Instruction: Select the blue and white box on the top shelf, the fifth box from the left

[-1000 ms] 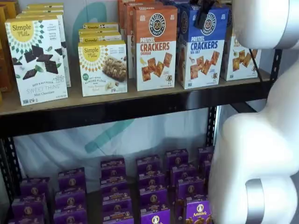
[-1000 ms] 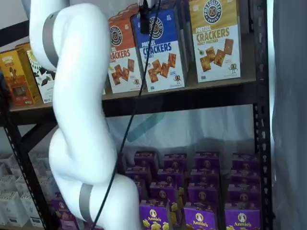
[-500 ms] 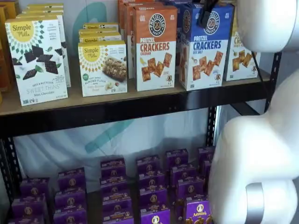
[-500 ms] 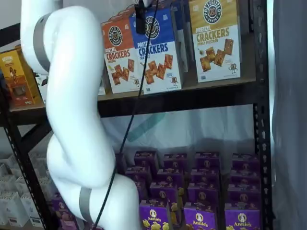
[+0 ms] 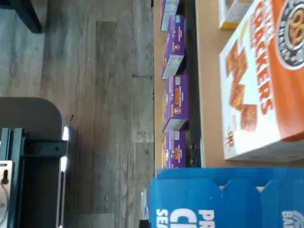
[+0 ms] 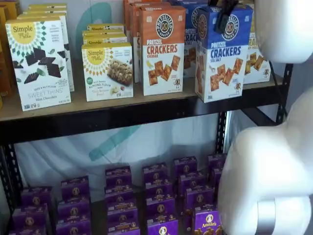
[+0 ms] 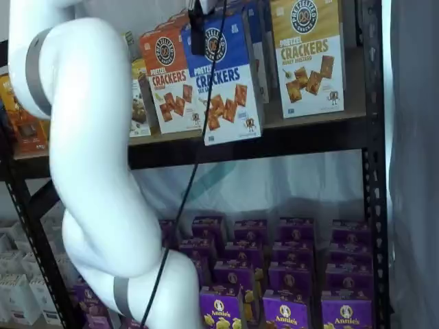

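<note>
The blue and white box (image 6: 224, 55) (image 7: 223, 79) hangs slightly tilted in front of its row, its lower edge over the black front beam of the top shelf (image 6: 122, 115) (image 7: 309, 133). My gripper (image 6: 226, 17) (image 7: 199, 31) is shut on the box's blue top; only its black fingers show, coming down from above. In the wrist view the box's blue top flap (image 5: 223, 199) fills the near part of the picture, with the orange-topped box (image 5: 266, 80) beside it on the tan board.
An orange-topped cracker box (image 6: 163, 49) stands to the left of the held box and a yellow-topped one (image 7: 306, 55) to the right. Simple Mills boxes (image 6: 39, 63) fill the shelf's left. Purple boxes (image 6: 156, 196) crowd the lower level. My white arm (image 7: 96, 171) and cable (image 7: 185, 199) stand before the shelves.
The blue and white box has come forward out of its row in my gripper, now leaning and overhanging the front beam. The arm has drawn back with it.
</note>
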Controlling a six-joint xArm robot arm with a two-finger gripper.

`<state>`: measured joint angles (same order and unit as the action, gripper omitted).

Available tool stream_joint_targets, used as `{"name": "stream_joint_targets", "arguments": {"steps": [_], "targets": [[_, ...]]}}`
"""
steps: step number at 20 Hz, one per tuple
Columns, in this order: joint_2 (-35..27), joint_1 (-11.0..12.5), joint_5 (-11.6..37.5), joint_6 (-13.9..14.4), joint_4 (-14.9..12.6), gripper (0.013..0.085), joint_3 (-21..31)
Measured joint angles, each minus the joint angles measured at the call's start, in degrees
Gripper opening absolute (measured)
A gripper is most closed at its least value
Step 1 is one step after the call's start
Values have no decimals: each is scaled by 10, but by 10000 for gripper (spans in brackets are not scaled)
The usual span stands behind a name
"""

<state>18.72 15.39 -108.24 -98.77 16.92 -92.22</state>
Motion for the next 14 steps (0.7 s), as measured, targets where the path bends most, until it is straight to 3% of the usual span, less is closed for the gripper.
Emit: {"name": "stream_joint_targets", "arguments": {"steps": [3, 9, 14], "targets": [[21, 9, -1, -9, 1, 650, 25], [68, 7, 5, -21, -24, 650, 91], [102, 9, 17, -26, -21, 650, 142]]}}
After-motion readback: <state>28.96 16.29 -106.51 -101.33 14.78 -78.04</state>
